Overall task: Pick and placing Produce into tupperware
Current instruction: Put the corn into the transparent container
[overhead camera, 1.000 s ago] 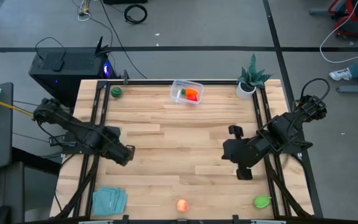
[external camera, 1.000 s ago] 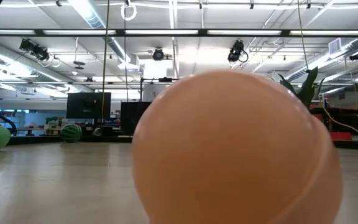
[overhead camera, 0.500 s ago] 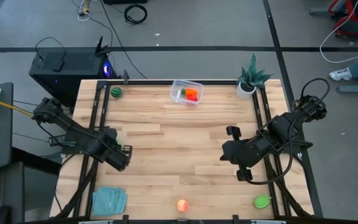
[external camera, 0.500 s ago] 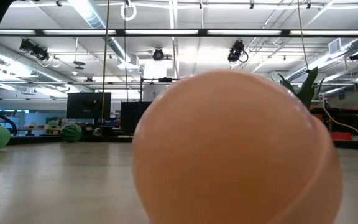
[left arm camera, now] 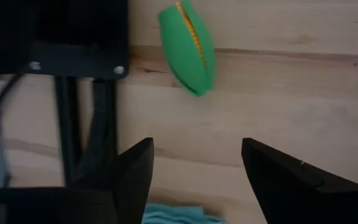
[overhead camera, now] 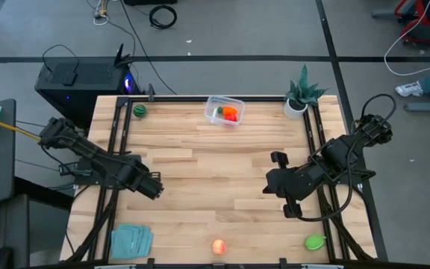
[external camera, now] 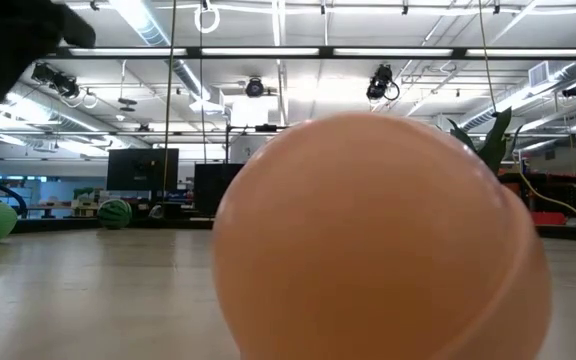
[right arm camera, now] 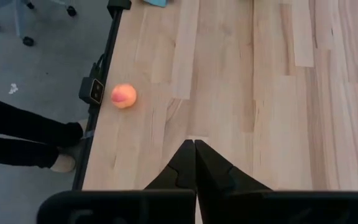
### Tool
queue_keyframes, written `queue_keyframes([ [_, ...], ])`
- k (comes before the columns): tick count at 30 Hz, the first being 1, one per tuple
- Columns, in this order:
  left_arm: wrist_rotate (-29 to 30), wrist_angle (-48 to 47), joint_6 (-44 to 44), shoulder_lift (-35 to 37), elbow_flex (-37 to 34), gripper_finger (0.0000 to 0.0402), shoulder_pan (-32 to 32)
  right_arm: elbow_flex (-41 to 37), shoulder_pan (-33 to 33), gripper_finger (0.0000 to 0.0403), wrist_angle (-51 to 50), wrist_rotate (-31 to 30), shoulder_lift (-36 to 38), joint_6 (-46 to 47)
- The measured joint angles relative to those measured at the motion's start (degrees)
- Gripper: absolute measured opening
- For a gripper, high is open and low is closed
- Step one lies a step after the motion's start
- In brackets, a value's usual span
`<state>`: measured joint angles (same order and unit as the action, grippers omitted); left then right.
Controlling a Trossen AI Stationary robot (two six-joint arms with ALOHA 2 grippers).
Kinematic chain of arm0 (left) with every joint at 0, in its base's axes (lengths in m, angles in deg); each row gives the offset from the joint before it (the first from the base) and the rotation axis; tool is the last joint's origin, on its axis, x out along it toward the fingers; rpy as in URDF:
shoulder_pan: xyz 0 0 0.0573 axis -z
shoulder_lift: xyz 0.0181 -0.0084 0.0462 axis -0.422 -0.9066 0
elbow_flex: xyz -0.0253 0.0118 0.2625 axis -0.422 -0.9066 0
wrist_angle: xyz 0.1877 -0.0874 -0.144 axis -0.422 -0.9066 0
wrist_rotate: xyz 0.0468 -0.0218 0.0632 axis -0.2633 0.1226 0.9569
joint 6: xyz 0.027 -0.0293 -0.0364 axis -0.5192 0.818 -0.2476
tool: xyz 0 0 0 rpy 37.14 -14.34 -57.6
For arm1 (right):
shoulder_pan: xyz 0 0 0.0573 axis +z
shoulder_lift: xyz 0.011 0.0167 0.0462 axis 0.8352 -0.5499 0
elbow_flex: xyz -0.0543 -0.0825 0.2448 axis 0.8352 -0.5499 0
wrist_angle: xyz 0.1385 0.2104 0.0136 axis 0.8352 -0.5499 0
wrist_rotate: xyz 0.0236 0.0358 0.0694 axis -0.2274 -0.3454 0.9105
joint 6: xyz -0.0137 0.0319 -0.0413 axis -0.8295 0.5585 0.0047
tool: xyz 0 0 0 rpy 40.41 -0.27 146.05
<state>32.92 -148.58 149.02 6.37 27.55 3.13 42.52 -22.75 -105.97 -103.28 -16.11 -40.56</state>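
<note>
Left end effector hangs open over the table's left side, fingers near the green pod lying there.

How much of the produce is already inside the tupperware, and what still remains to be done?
Done: the tupperware at the far edge already holds orange, red and green pieces. In hand: nothing; the left gripper is open and empty over the left side, the right gripper shut and empty. Left: the peach-orange piece and the light green piece at the near edge, the green pod on the left side, and the dark green piece at the far left.
</note>
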Motion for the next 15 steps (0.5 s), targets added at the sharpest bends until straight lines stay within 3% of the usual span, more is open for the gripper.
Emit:
queue_keyframes([
  [15, -0.1, 17.1, 3.0, 0.1, -16.6, 0.0247, -4.8, 0.0, -0.6, 0.0004, 0.3, 0.0, 0.0, 0.2],
])
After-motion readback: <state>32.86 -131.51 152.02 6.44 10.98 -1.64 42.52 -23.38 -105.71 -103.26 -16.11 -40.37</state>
